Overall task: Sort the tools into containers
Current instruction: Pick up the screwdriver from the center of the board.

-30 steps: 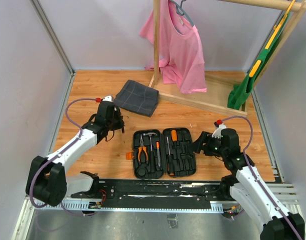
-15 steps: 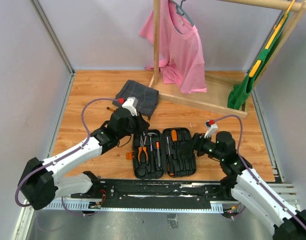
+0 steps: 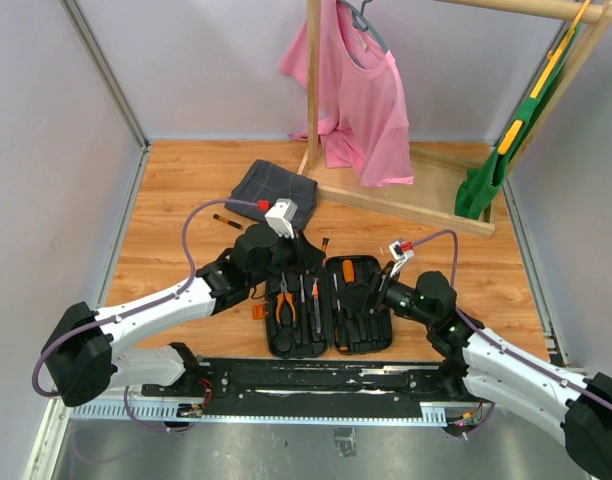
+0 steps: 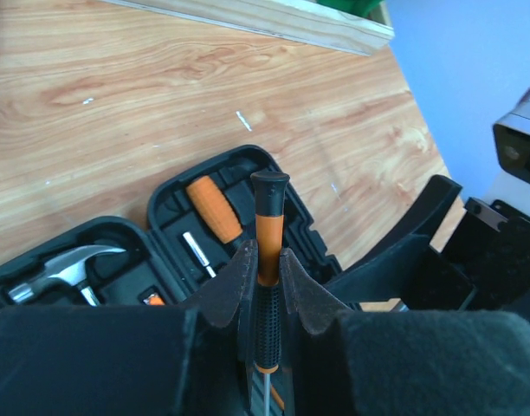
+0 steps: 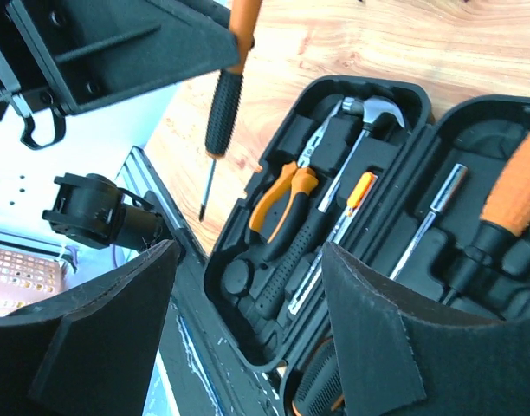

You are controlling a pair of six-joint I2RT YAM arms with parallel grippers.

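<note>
This is a robotics lab test cell. A wood-grain desk [image 3: 186,190] is boxed in by plain pale walls [image 3: 46,150] and aluminium frame posts [image 3: 101,70]. A cabled left arm [image 3: 156,300] and right arm [image 3: 506,355] are bolted to a black rail [image 3: 316,378] along the near edge. Staged props include a clothes rack [image 3: 313,90] with a pink shirt [image 3: 366,100] at the far edge and a black tool case [image 3: 331,305] by the rail.

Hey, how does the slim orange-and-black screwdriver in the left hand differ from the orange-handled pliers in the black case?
The slim orange-and-black screwdriver is clamped in the left hand, clear of the table; the orange-handled pliers lie seated in the black plastic case. The screwdriver is one straight rod with a thin shaft; the pliers have two curved handles. Both pair orange grips with metal working ends.
</note>
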